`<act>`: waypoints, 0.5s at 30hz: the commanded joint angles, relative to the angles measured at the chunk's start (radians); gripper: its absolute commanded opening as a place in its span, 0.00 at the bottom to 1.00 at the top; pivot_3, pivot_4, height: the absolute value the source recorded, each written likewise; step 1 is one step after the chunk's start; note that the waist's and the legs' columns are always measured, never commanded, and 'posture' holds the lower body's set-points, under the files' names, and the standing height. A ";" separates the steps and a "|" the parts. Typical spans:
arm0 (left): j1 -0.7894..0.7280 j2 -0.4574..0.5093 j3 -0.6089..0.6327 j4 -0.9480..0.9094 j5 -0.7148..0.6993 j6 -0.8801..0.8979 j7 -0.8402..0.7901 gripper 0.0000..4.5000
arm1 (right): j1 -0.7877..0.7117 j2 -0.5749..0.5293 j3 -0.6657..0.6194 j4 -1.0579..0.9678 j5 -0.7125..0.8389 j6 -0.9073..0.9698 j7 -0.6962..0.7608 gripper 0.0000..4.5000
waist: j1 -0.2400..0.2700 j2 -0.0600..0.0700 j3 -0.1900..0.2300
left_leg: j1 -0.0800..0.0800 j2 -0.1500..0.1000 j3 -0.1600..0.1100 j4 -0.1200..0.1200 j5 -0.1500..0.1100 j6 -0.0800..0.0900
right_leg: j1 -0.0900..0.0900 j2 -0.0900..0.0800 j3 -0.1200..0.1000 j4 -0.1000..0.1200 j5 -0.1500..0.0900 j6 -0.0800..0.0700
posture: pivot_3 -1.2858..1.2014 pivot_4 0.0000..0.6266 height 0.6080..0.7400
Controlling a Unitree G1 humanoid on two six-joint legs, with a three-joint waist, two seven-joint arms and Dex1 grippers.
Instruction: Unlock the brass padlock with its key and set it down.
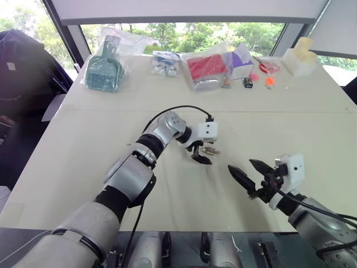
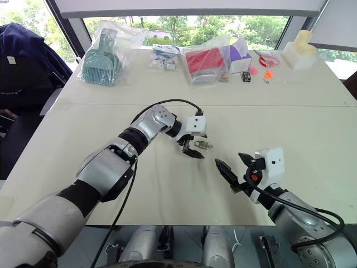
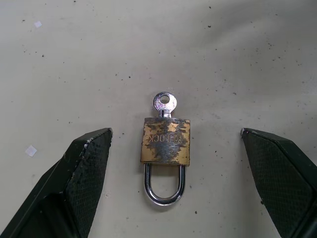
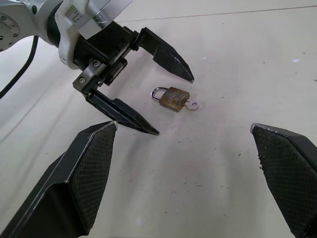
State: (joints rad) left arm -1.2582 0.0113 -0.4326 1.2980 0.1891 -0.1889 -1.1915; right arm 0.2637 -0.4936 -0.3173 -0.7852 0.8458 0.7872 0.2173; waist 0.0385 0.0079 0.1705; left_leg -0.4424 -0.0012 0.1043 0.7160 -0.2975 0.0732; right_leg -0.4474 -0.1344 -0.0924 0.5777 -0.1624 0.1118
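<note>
Along table's [image 1: 83, 151] far edge, bagged items [image 1: 207, 71], brass padlock [image 3: 165, 143] unobstructed

a lab or test room: a plain white table [image 1: 100, 162] holding bagged props [image 1: 207, 71] beside big windows [image 1: 184, 30].

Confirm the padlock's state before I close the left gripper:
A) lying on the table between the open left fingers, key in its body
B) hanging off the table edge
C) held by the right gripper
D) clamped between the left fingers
A: the brass padlock lies flat on the table, its key inserted, with the left gripper open around it, not touching.
</note>
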 commanded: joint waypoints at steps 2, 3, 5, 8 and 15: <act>0.004 0.018 -0.031 0.024 0.087 -0.016 0.023 0.65 | -0.021 0.001 0.006 -0.018 -0.001 -0.021 -0.003 1.00 | 0.000 0.000 0.000 | 0.000 0.000 0.000 0.000 0.000 0.000 | 0.000 0.000 0.000 0.000 0.000 0.000 | 0.52 0.24 0.96; 0.005 0.021 -0.034 0.024 0.096 -0.021 0.020 0.56 | -0.023 0.000 0.007 -0.016 -0.001 -0.020 -0.003 1.00 | 0.000 0.000 0.000 | 0.000 0.000 0.000 0.000 0.000 0.000 | 0.001 0.000 0.000 0.000 0.000 0.000 | 0.52 0.24 0.96; 0.011 0.031 -0.043 0.024 0.114 -0.026 0.011 0.41 | -0.029 -0.002 0.008 -0.009 -0.001 -0.019 -0.002 1.00 | 0.000 -0.001 -0.001 | 0.001 0.000 0.000 0.000 0.000 0.000 | 0.002 0.000 0.000 0.000 0.000 0.000 | 0.52 0.24 0.96; 0.017 0.046 -0.047 0.024 0.133 -0.027 0.006 0.18 | -0.044 0.000 0.016 0.004 0.001 -0.014 -0.005 1.00 | -0.001 -0.002 -0.001 | 0.002 0.000 0.000 0.000 0.000 0.000 | 0.002 0.000 0.000 0.000 0.000 0.000 | 0.52 0.24 0.96; 0.008 0.065 0.144 -0.057 -0.021 -0.148 0.089 0.17 | -0.192 0.162 0.017 0.121 0.135 -0.005 -0.127 1.00 | -0.018 -0.002 -0.001 | 0.001 0.002 0.000 0.000 0.000 0.000 | 0.000 0.000 0.000 0.001 0.000 0.000 | 0.52 0.24 0.96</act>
State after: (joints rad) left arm -1.2343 0.0648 -0.3486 1.2834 0.2204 -0.3025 -1.1267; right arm 0.0909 -0.3466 -0.2903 -0.6640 0.9409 0.7949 0.1159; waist 0.0200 0.0056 0.1691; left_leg -0.4428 0.0004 0.1040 0.7157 -0.2973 0.0730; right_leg -0.4493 -0.1341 -0.0925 0.5795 -0.1619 0.1116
